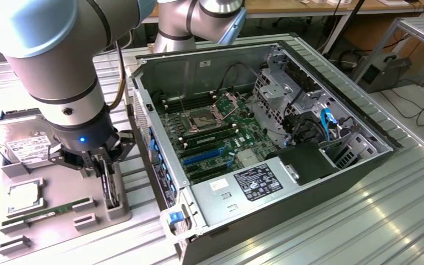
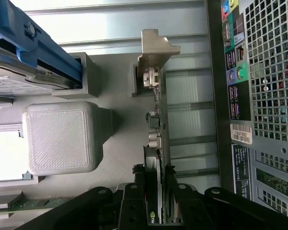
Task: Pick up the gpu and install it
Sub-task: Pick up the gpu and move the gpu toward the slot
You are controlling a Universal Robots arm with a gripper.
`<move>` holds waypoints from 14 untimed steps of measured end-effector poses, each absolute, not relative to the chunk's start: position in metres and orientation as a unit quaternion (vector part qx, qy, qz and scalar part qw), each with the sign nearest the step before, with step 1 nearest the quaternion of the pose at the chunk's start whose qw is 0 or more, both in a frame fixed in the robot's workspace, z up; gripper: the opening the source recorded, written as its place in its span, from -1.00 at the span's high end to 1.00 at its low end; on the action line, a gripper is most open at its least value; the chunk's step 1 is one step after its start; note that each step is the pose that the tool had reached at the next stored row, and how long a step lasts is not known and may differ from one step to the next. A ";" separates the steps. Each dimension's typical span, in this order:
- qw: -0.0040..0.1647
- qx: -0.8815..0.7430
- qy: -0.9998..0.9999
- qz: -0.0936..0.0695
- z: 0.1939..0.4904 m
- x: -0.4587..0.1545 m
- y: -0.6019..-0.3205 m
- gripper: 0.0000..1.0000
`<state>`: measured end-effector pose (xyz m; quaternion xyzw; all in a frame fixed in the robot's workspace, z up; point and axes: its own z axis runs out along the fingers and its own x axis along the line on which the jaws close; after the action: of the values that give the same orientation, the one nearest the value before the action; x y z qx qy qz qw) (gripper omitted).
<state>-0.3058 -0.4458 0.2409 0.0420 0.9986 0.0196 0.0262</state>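
Pinches the gpu [image 2: 157, 143] with the gripper [image 2: 155, 207], fingers [image 2: 136, 201] set against both flat faces of the card, as far as the wrist view allows a judgement. Finds the card upright and edge-on in its slot of the grey fixture tray [image 1: 64, 187], just beside the computer case [image 1: 197, 77] on the exterior view's left of it, with the silver bracket [image 2: 153, 52] at the end away from the grasp. Counts the reach and the grasp as done, or all but done. Counts the lift as not yet done: shows no gap between the card and the tray slot. Leaves the whole install open as well: shows the blue and black expansion slots [image 1: 201, 159] on the motherboard [image 1: 216, 132] inside the case with no card seated in them. Leaves untouched the other parts on the tray, all farther from the case than the gpu: the hard drive [image 1: 20, 144], the processor [image 1: 24, 199] and the green memory stick [image 1: 46, 212]. Puts the task, by this reckoning, in its early part, with hold taken and with lift, carry and seating in the case left.
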 end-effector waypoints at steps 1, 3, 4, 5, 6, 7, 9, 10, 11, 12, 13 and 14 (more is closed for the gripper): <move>0.026 0.041 0.999 0.020 0.241 -0.306 -0.446 0.47; 0.026 0.036 0.999 0.020 0.241 -0.306 -0.446 0.47; 0.026 0.033 0.999 0.020 0.241 -0.306 -0.446 0.47; 0.026 0.029 0.999 0.020 0.242 -0.306 -0.446 0.47; 0.026 0.026 0.999 0.020 0.242 -0.306 -0.446 0.47; 0.025 0.023 0.999 0.020 0.244 -0.306 -0.446 0.47; 0.025 0.018 0.999 0.021 0.247 -0.305 -0.446 0.47; 0.025 0.016 0.999 0.022 0.249 -0.305 -0.446 0.47; 0.025 0.014 0.999 0.022 0.251 -0.305 -0.446 0.47; 0.025 0.013 0.999 0.023 0.253 -0.305 -0.446 0.47; 0.024 0.011 0.999 0.024 0.257 -0.305 -0.446 0.47; 0.024 0.009 0.999 0.024 0.260 -0.305 -0.446 0.47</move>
<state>-0.3049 -0.4460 0.2597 0.0091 0.9994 0.0241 0.0237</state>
